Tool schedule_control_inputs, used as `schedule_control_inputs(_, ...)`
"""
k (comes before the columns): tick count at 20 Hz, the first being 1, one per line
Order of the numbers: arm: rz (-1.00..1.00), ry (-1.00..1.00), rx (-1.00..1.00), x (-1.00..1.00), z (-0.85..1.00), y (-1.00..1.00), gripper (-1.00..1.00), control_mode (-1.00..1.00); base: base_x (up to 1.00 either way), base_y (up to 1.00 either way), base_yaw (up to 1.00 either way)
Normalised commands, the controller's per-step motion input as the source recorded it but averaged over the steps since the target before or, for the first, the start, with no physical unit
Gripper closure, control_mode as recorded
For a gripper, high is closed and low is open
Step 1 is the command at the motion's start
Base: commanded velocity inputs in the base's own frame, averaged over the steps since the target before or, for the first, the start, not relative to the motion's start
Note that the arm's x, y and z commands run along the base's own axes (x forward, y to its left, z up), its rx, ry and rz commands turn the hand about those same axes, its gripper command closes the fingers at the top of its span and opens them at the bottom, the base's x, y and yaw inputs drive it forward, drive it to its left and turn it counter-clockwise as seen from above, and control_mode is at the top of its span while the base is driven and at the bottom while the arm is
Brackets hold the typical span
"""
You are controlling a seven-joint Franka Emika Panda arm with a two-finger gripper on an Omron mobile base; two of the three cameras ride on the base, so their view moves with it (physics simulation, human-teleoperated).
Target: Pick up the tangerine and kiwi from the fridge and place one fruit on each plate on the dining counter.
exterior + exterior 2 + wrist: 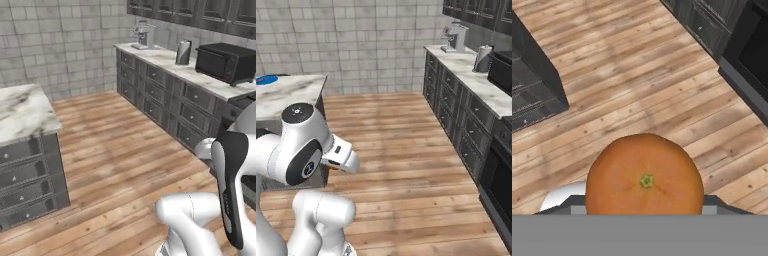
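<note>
The gripper (644, 210) is closed on the tangerine (644, 175), which sits large at the bottom of the hand view above bare wooden floor (637, 90), so the carry step looks to be in hand, the fruit still to be brought to a plate. Next the arm must reach the marble-topped bench (291, 92) on the left, where a blue plate (266, 79) rests near its far edge. Across the open floor stands a dark cabinet run with a toaster oven (225, 62), nothing blocking the way.

Open wood floor (120, 140) between dining counter (25, 112) and wall cabinets (170, 100), nothing standing between
</note>
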Motion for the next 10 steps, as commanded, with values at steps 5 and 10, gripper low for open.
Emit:
schedule_control_inputs(5,0.00,0.00,0.00,0.00,0.00,0.00,1.00,1.00,1.00,-0.05,0.15)
schedule_control_inputs(10,0.00,0.00,0.00,0.00,0.00,0.00,1.00,1.00,1.00,-0.12,0.52)
